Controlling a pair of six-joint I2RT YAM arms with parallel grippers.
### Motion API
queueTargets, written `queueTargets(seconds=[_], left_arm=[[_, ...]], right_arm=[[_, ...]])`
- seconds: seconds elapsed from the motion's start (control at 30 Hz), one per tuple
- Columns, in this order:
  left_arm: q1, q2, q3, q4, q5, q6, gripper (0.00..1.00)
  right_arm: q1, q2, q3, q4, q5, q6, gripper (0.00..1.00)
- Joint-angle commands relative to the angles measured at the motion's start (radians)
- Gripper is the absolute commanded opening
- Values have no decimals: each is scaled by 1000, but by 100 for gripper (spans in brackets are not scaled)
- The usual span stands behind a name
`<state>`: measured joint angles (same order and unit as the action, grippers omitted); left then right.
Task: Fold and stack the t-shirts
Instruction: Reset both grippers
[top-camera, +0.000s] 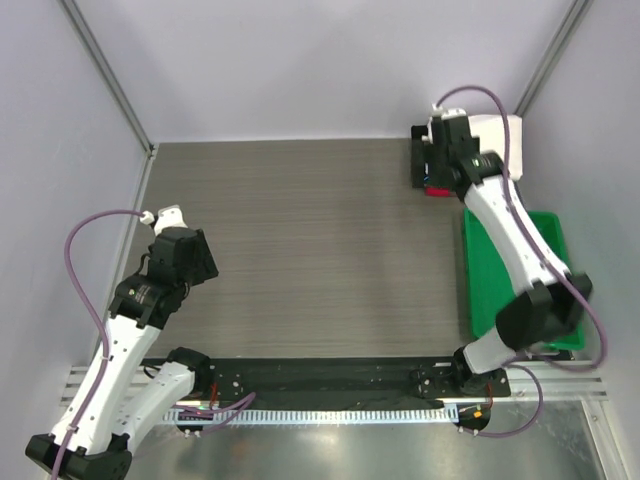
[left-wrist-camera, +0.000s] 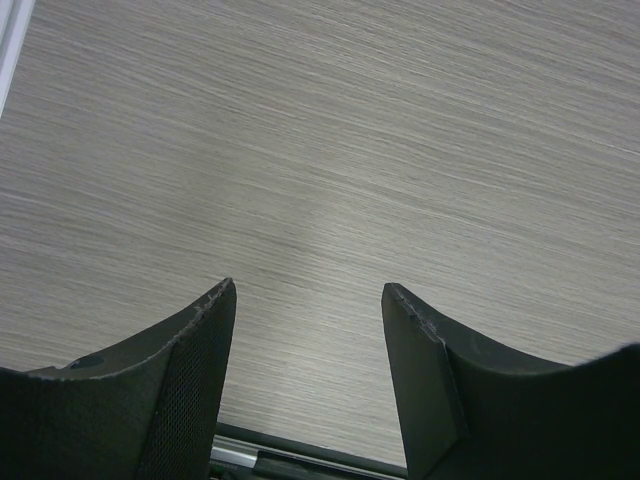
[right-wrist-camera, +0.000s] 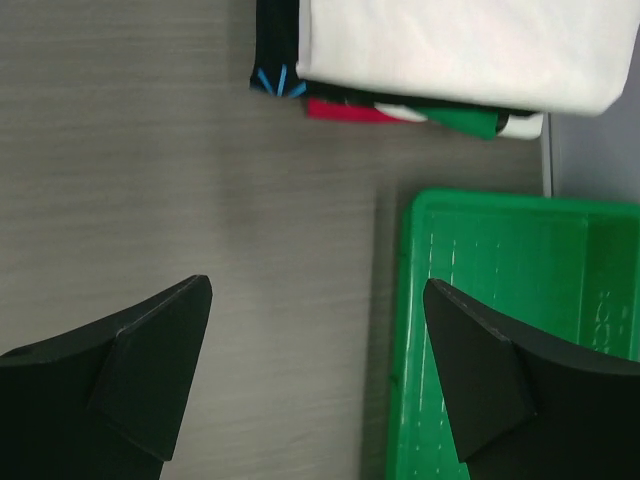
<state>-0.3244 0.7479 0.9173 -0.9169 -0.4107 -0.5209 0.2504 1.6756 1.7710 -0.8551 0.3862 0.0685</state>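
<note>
The left tool (left-wrist-camera: 309, 292) hangs part open and empty near the left edge of the grey wood-grain worktop (top-camera: 300, 250), and the right tool (right-wrist-camera: 318, 285), wide open and empty, hovers by the green plastic tray (right-wrist-camera: 500, 320), just short of the white-topped stack of folded cloth t-shirts (right-wrist-camera: 450, 50) in the far right corner, so stacking looks done and pulling back across the open middle seems next.

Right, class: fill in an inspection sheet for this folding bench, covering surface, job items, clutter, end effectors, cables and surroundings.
Surface: grey wood-grain table, no debris seen.
Job's things: folded t-shirts stacked at the far right corner, white on top, black, red and green edges beneath.
Clutter: green tray at the right edge, beside the stack.
End effectors: left end effector part open over bare table; right end effector open, holding nothing, near stack and tray.
Cables: a purple cable loops off each arm.
Surroundings: pale walls, metal frame posts.
</note>
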Motion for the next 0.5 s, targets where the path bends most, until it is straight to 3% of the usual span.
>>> queueTargets(seconds=[0.0,0.2,0.47], left_arm=[[4,-12,2,32,-16,-7,62],[5,-16,0,33,-17,-5,62],[5,-22,-11,49,-16,16,67]], right_arm=[[10,-342,-322,293,-38,60,94],[12,-760,-811,484,-47,143,95],[12,-1086,-1120,519,-50,214,98]])
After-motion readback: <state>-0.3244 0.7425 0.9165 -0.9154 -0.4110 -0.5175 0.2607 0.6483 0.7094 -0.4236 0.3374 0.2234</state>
